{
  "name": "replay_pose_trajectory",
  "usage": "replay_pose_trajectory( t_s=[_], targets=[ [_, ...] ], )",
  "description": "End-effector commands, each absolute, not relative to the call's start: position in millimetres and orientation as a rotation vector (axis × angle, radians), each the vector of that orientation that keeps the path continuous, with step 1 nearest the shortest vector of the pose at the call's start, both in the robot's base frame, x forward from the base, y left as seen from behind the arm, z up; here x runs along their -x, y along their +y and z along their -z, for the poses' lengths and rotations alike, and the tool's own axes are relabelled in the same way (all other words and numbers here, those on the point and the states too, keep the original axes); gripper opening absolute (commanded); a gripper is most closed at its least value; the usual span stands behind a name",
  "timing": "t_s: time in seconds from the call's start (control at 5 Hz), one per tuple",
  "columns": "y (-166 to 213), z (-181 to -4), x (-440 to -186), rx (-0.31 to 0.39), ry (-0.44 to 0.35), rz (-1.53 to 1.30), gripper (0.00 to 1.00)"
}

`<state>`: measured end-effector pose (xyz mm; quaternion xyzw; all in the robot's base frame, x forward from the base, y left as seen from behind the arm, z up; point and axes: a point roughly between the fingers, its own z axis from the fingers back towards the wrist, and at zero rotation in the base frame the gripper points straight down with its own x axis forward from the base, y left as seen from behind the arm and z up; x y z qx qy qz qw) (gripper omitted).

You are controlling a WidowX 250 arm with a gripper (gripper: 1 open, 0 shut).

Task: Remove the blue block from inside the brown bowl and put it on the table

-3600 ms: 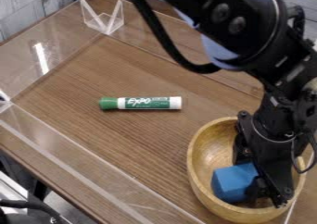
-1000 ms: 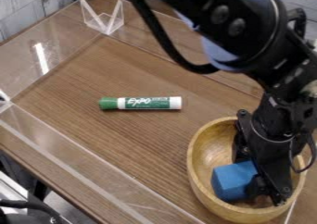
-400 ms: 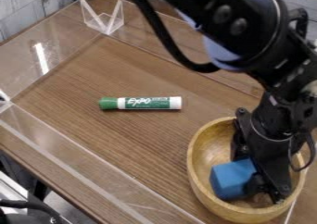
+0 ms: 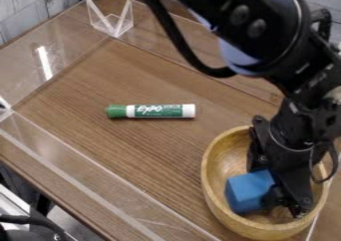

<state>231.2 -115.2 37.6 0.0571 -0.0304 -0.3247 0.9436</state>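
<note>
The brown bowl (image 4: 221,180) sits at the table's (image 4: 120,76) lower right. Inside it lies the blue block (image 4: 248,193), resting against the bowl's bottom. My black gripper (image 4: 276,193) reaches straight down into the bowl and is shut on the right side of the blue block. One finger (image 4: 285,188) covers the block's right edge, while the block's left part shows clearly. The arm rises up and to the right above the bowl.
A green-labelled marker (image 4: 151,111) lies on the wood to the left of the bowl. Low clear acrylic walls (image 4: 54,145) edge the tabletop, and a clear stand (image 4: 111,17) sits at the back left.
</note>
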Motion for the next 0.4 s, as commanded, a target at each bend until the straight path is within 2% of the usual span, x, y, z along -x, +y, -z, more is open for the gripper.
replay_pose_trajectory(
  t_s=[0.0,0.2],
  targets=[
    [-112.7,-43.5,-239.6,-0.122,-0.087,0.643,0.0],
    [-111.9,-43.0,-240.2,-0.125,-0.087,0.637,0.0]
  ],
)
